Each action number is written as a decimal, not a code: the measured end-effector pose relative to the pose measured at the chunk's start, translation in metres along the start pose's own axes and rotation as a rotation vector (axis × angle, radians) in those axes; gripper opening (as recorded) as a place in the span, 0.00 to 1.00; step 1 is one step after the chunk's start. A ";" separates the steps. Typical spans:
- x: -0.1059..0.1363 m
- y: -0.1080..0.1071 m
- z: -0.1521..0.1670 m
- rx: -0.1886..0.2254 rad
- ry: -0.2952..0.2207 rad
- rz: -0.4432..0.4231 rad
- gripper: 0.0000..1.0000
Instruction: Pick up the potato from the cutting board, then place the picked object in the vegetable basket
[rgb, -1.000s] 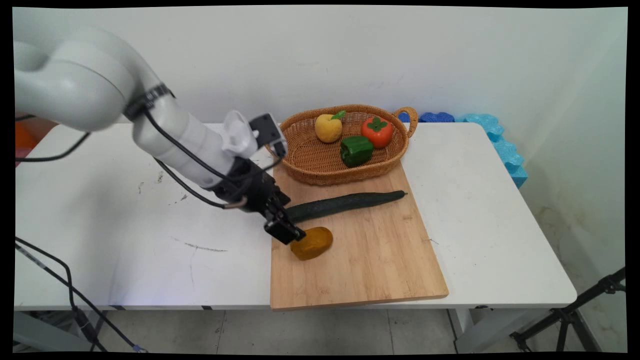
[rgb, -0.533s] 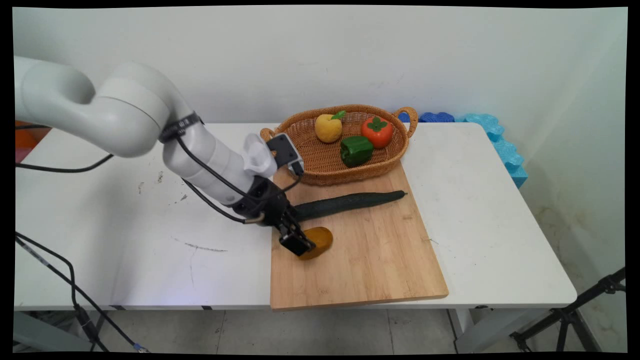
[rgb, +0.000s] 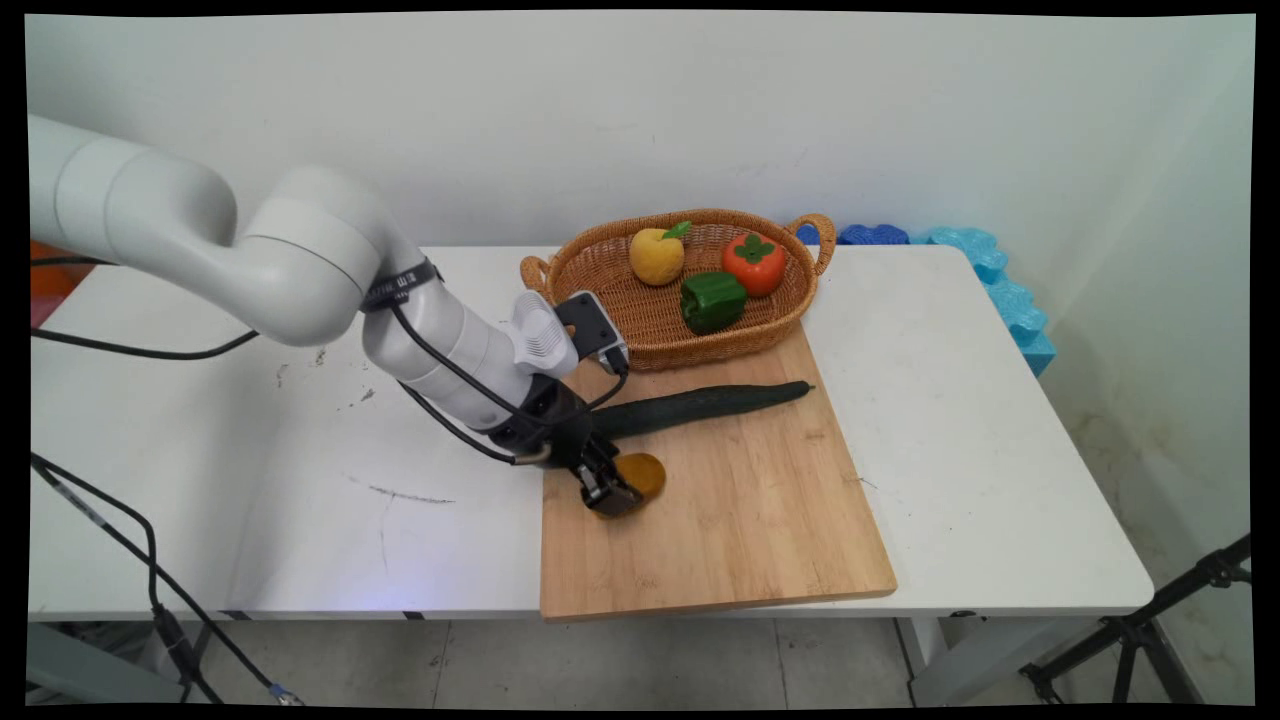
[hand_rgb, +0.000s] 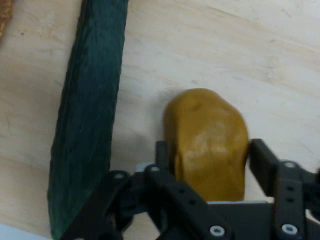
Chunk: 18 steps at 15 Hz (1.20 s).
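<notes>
White counter (rgb: 950, 420), scuffed with dark marks away from the end effector (rgb: 612, 492). Directly beneath the end effector, a wooden cutting board (rgb: 740, 520) lying flat, overhanging the near edge. Beyond the end effector, a wicker basket (rgb: 640, 325) resting partly on the board's far end.

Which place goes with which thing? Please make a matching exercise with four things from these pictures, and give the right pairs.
Things:
1. potato
2. cucumber
3. green pepper
4. wicker basket

Places:
A. lying inside the basket
B. between the end effector fingers
C. at the far end of the cutting board
D. lying long on the board, just beyond the potato

Pairs: 1-B, 2-D, 3-A, 4-C
</notes>
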 end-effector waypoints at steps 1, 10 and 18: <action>0.000 0.000 0.002 0.001 -0.001 0.002 0.00; 0.005 0.001 -0.018 -0.009 0.004 0.037 0.00; 0.055 -0.026 -0.102 -0.015 0.050 0.066 0.00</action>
